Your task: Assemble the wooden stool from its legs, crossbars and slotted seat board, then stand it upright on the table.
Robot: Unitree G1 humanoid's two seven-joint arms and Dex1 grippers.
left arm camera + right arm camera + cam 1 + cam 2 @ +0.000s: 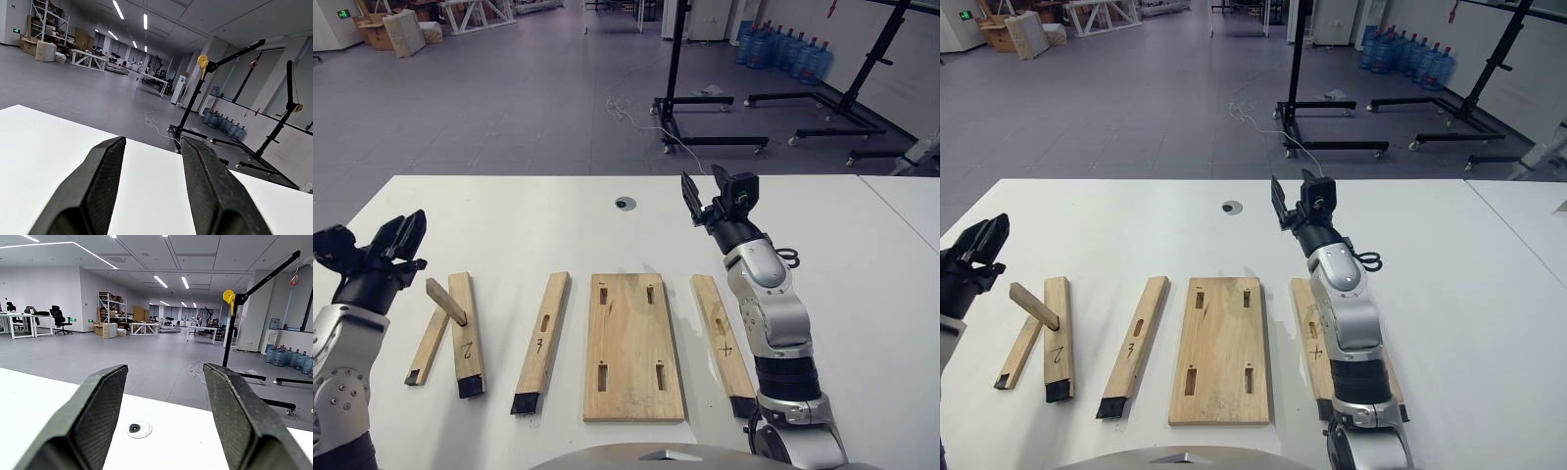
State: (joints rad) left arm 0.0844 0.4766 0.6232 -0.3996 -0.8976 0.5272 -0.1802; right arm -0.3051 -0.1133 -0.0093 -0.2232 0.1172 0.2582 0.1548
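Left eye view showed the white table (509, 225) carrying one short crossbar upright in a leg's slot and the other parts loose. The slotted seat board (632, 345) lay at centre. One leg (713, 318) lay just beside it on the right, under the right arm. Two legs (544, 338) lay to its left. A thin crossbar (427, 348) sat at far left, with the short piece (445, 301) standing in the leg beside it. The right gripper (703, 191) and left gripper (151, 147) hung above the table, fingers spread, holding nothing. Judgement: a leg pick comes first; it should be grasped across its narrow width near mid-length, leaving the end free for a slot.
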